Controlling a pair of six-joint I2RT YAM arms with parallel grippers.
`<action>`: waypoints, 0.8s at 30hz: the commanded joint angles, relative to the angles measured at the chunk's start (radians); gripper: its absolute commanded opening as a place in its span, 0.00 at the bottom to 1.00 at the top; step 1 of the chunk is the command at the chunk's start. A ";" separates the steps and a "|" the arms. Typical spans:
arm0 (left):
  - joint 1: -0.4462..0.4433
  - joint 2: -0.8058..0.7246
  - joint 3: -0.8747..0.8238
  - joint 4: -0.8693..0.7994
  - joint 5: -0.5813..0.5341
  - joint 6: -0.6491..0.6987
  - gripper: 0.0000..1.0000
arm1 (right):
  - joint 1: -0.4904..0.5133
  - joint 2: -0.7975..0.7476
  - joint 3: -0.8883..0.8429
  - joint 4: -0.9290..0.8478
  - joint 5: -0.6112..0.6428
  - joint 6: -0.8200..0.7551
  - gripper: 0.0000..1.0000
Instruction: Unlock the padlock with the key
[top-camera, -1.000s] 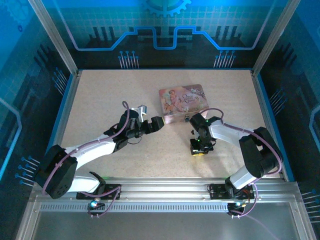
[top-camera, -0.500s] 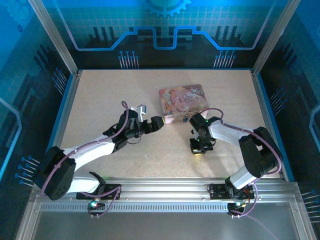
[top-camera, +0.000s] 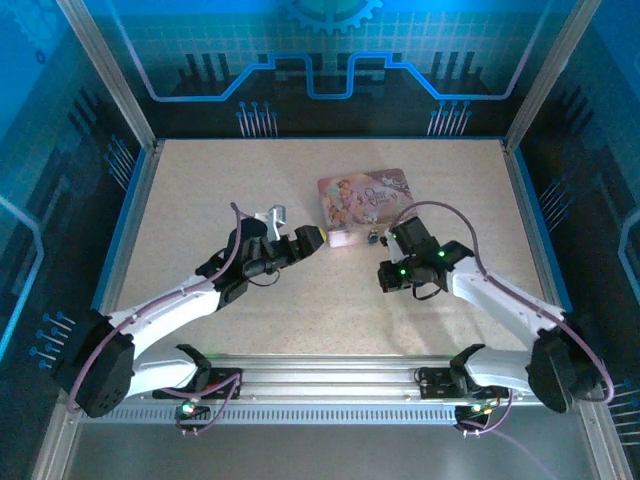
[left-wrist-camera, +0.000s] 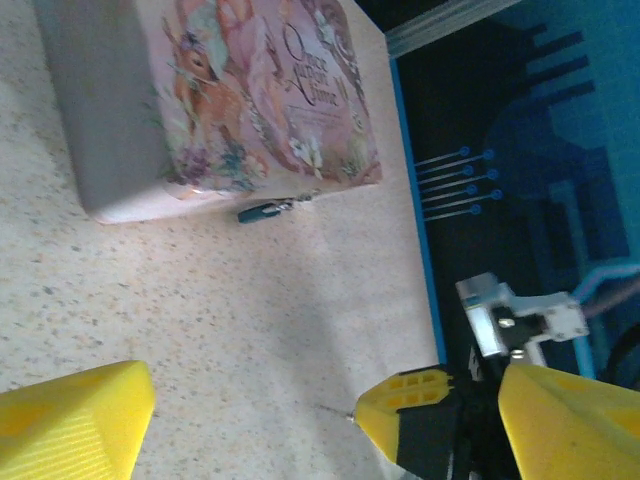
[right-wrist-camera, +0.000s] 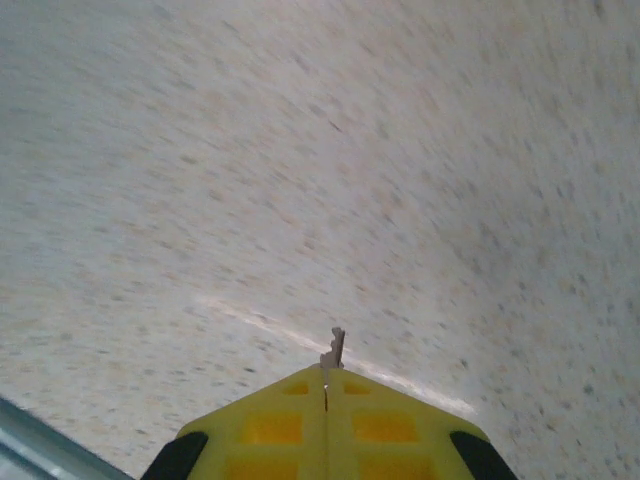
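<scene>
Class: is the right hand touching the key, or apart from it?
Touching. The right wrist view shows the right hand shut on the key, whose tip pokes out in front.

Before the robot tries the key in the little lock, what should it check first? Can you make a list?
1. Key gripped: ok. The right gripper is shut on the key, tip poking out.
2. Padlock in sight: ok. It hangs at the front of the pink tin.
3. Left gripper open: ok, near the tin.
4. Padlock held steady: not ok. Nothing grips it.
5. Keyhole direction: cannot tell, too small.
</scene>
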 joint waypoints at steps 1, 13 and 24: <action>-0.007 -0.005 0.038 0.060 0.092 -0.069 0.86 | 0.029 -0.070 0.032 0.092 -0.023 -0.063 0.00; -0.025 0.021 0.015 0.192 0.052 -0.557 0.84 | 0.077 -0.039 0.243 0.111 -0.045 -0.138 0.00; -0.056 0.025 -0.064 0.387 -0.076 -0.958 0.82 | 0.178 0.080 0.360 0.219 -0.011 -0.135 0.00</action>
